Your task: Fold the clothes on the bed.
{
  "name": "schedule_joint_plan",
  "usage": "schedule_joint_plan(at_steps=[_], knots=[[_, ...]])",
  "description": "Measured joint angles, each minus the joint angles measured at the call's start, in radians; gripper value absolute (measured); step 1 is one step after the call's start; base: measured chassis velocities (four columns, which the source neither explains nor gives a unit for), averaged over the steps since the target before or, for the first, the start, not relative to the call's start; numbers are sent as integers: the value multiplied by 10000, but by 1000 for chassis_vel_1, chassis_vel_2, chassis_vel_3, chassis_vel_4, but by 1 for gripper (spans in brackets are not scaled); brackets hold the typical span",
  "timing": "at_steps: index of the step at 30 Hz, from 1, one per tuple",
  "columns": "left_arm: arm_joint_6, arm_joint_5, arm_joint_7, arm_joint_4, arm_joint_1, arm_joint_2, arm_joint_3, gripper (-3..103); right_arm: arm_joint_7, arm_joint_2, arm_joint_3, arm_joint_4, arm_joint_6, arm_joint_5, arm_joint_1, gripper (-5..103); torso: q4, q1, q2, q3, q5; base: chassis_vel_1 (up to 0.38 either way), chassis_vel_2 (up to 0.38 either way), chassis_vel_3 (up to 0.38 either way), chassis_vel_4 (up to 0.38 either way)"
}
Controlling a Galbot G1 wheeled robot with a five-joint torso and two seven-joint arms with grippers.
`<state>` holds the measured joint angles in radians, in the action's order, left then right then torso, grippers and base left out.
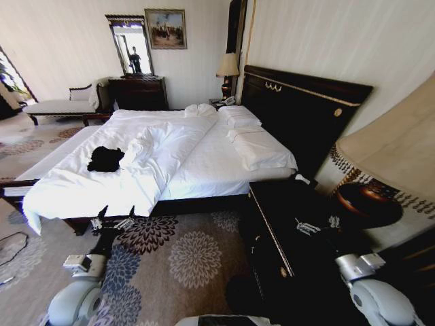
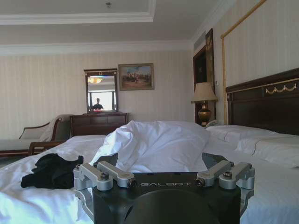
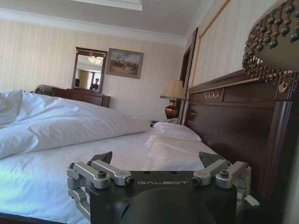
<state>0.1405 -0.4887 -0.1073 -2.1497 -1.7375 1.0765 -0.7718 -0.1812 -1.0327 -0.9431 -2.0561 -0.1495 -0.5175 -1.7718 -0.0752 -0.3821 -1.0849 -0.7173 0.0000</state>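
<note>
The black soft-fabric T-shirt point(image 1: 105, 159) lies bunched in a heap on the white duvet point(image 1: 170, 146), on the side of the large white-sheeted double bed point(image 1: 204, 170) farthest from the white pillows point(image 1: 262, 149) and the tall dark gold-trimmed headboard point(image 1: 302, 112). Its lettering seems hidden in the folds, though the heap is too small to be sure. The left claw point(image 1: 113, 219) hangs just off the bed's near edge, over the floral-patterned carpet point(image 1: 183, 255), fingers spread wide with nothing between them, well short of the shirt. The right claw point(image 1: 318, 225) hovers above the dark wooden bedside cabinet point(image 1: 285, 224), likewise spread wide and empty.
</note>
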Motion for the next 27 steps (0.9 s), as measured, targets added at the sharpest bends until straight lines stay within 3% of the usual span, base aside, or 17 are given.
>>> schedule_joint_plan(at_steps=[27], knots=[[-18,-3,-63,92,60,29,76,100,38,-1,-7,127,34,40,40,100,-1,2,-1,1,0,-115,120,122,-121]])
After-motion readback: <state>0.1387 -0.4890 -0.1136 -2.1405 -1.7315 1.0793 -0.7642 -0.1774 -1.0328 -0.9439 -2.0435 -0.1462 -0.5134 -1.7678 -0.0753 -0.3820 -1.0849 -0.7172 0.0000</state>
